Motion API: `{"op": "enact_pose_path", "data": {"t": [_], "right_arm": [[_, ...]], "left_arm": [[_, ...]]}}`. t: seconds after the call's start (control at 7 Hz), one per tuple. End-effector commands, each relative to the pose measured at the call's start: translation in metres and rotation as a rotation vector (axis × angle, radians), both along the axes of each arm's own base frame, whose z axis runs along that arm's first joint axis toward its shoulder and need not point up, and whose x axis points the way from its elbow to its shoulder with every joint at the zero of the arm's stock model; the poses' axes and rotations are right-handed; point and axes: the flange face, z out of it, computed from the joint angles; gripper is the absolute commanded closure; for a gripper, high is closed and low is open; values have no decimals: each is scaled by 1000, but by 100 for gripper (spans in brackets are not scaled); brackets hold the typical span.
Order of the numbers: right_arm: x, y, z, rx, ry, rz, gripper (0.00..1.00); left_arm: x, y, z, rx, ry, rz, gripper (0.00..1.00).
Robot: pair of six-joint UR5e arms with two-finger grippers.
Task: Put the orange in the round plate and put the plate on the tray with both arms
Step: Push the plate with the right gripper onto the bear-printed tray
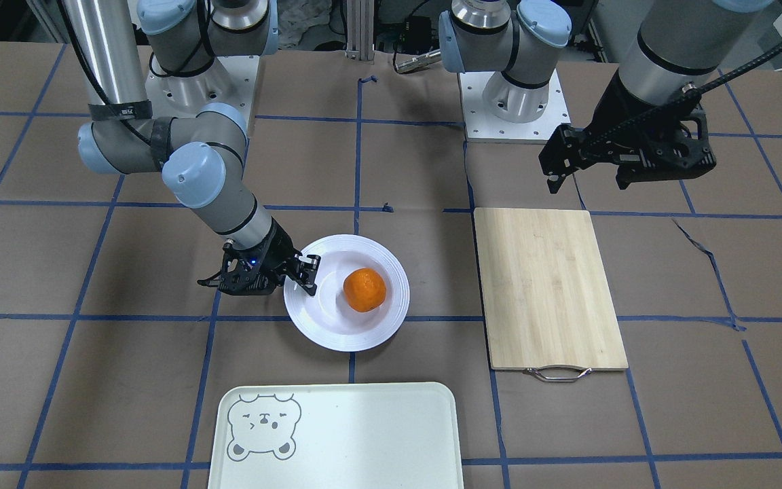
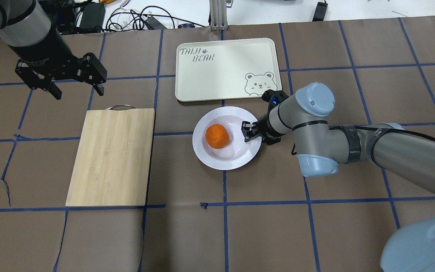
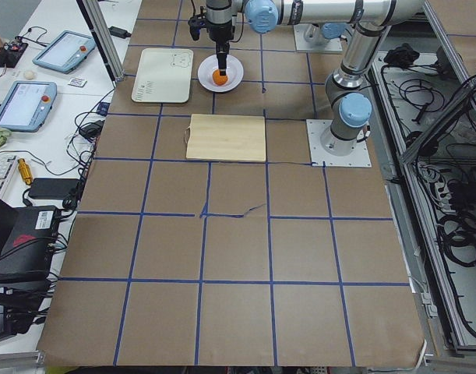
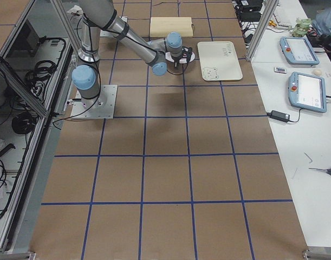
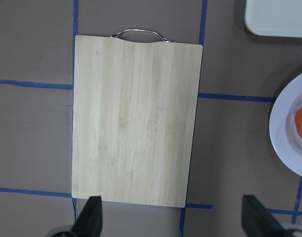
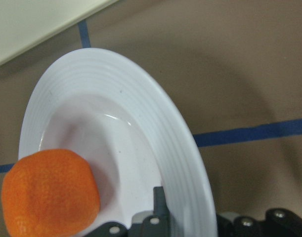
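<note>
The orange (image 1: 364, 290) (image 2: 217, 136) (image 6: 49, 192) lies in the sunken centre of the round plate (image 1: 391, 272) (image 2: 221, 160) (image 6: 141, 118), which sits flat on the brown table. My right gripper (image 1: 308, 274) (image 2: 248, 132) (image 6: 190, 219) comes in low from the side. It is shut on the plate's rim, one finger inside the rim and one outside. The tray (image 1: 364, 435) (image 2: 221, 68) with its bear drawing lies just beyond the plate, with nothing on it. My left gripper (image 1: 588, 185) (image 2: 78, 92) (image 5: 173, 222) hangs open in the air near the cutting board's end, holding nothing.
A light wooden cutting board (image 1: 547, 285) (image 2: 111, 155) (image 5: 136, 118) with a metal handle lies beside the plate, on my left. Cables and equipment sit past the table's far edge. Benches with tablets show in the side views.
</note>
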Motion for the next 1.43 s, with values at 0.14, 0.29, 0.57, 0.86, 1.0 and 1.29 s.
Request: {"op": "enact_pose_path", "data": {"t": [0.14,0.29,0.57,0.86,1.0,1.29], "right_arm": [[1,-58,48,-64,-68,-55,100],[2,-96,41,-80,-70,-59,100],[7,-185,21,-102,-66,-61,100],[7,-209,-12,-62,-51,-59,100],[6,-212,-10,-69,-51,-63,98],[-9,-217,-15,-71,5,-95,46]], "left_arm": [[0,0,-1,4,-1,-47,0],[0,0,-1,6,0,-47,0],[0,0,-2,7,1,-47,0],[0,0,-2,9,2,-47,0],[0,0,-2,9,2,-47,0],[0,0,-7,16,2,-47,0]]}}
